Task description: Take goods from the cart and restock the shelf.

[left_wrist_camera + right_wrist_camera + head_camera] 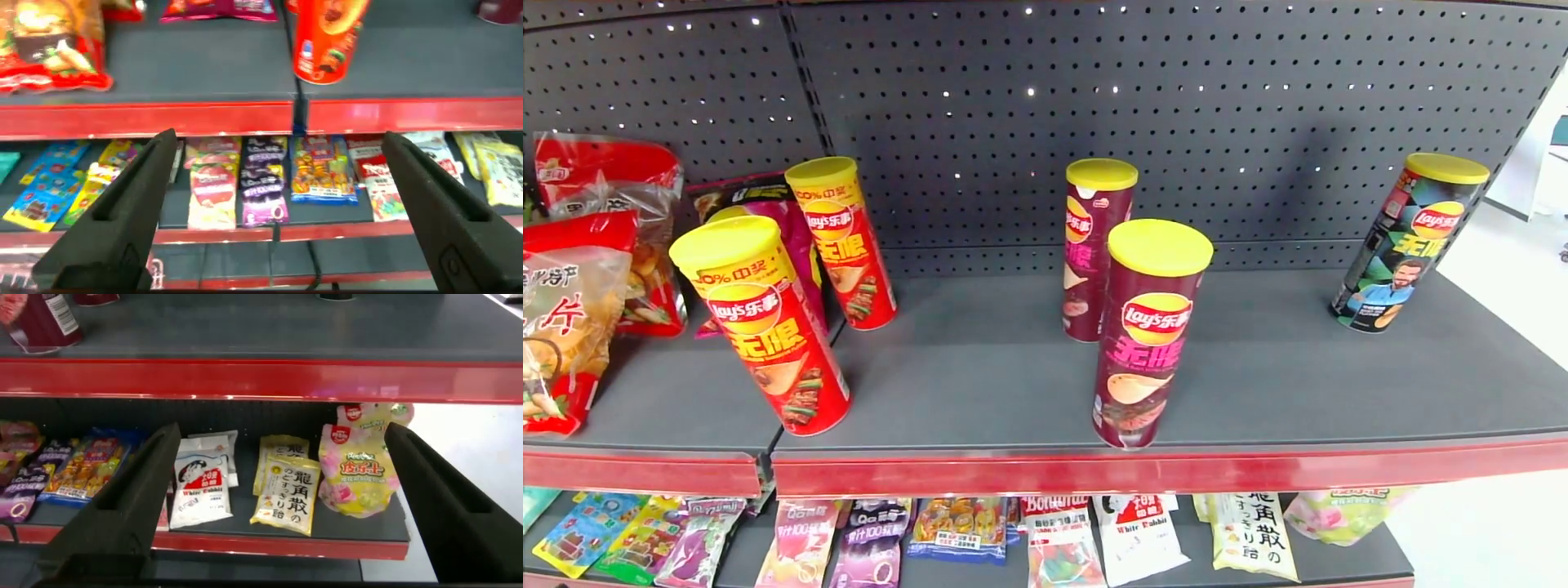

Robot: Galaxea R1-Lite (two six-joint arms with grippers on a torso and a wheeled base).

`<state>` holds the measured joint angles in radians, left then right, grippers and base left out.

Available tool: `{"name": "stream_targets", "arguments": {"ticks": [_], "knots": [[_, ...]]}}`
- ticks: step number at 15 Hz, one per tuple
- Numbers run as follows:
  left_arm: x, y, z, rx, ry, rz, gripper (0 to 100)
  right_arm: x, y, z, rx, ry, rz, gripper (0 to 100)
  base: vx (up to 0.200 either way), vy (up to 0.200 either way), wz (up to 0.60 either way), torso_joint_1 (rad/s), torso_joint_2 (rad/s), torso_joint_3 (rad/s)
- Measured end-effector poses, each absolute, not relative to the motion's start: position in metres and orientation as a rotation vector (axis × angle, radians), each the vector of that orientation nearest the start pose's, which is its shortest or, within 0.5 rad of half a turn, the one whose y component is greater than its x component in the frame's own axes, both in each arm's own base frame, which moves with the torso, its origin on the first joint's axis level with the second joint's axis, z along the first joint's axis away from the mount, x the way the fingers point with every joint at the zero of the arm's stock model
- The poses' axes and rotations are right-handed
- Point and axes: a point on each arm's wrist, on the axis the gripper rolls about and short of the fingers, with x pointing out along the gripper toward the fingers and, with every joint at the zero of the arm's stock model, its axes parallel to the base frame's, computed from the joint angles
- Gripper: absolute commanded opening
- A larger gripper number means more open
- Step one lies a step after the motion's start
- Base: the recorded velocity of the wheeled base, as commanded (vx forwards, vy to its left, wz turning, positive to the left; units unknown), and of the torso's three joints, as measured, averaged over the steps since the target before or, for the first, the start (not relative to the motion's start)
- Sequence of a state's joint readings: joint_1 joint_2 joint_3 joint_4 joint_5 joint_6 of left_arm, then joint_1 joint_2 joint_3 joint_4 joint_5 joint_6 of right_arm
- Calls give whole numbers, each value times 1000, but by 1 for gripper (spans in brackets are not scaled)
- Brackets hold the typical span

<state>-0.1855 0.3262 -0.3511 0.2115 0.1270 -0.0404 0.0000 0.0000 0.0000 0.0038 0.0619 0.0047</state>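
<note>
On the grey shelf (1258, 367) stand several crisp cans with yellow lids. Two red cans (764, 322) (841, 241) are at the left, two maroon cans (1147, 331) (1093, 245) in the middle, and a dark can (1409, 241) at the far right. My left gripper (278, 204) is open and holds nothing; it faces the lower shelf below a red can (327, 41). My right gripper (282, 498) is open and holds nothing too, in front of the lower shelf's snack packets, below the gap between the maroon cans and the dark can.
Red snack bags (580, 269) fill the shelf's left end. A red price rail (1160, 469) runs along the shelf front. The lower shelf holds rows of flat packets (1062, 539), among them a white bag (200, 494) and a pink-green bag (359, 469). Pegboard (1094, 98) backs the shelf.
</note>
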Motion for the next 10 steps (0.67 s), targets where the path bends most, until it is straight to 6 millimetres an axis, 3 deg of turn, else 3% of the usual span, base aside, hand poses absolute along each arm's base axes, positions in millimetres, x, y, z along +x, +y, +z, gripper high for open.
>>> {"name": "stream_targets", "arguments": {"ticks": [7,10], "knots": [[-27,8,114,-15,135,-103,100,-24,2,81,-28,-6,90,100,0,0,0,0,0,0],[-23,7,98,-20,115,-101,100,-22,2,130,20,-28,111,100,0,0,0,0,0,0]]}}
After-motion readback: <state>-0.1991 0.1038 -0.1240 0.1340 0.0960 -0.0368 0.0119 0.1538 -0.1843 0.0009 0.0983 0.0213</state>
